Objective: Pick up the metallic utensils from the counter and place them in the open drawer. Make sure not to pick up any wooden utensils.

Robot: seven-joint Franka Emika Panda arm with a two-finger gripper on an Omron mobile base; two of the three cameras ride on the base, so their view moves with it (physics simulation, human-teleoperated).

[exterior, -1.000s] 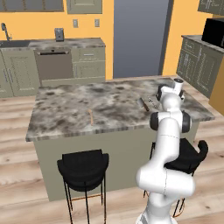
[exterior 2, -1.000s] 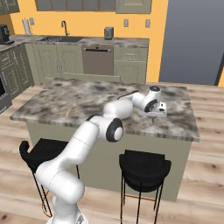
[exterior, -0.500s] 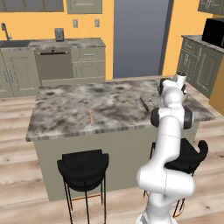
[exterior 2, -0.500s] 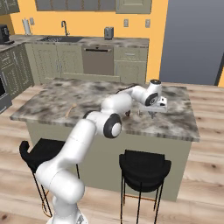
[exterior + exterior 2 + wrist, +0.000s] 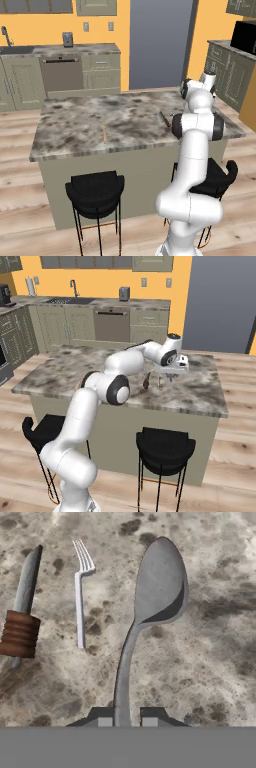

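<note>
The mottled marble counter (image 5: 75, 125) carries 2 metal pieces near its right end, a fork (image 5: 80, 592) and a brown-handled blade (image 5: 21, 612), plus 1 wooden stick (image 5: 103, 133) mid-front.

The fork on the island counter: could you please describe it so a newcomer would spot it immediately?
Find the marble island counter, then the cutlery below the gripper. The fork lies beside a brown-handled knife. It is the smallest, palest piece, with tines.

spoon (image 5: 150, 607) is held in the gripper above the counter (image 5: 220, 662); fork (image 5: 81, 592) and knife (image 5: 22, 607) to its left.
</note>
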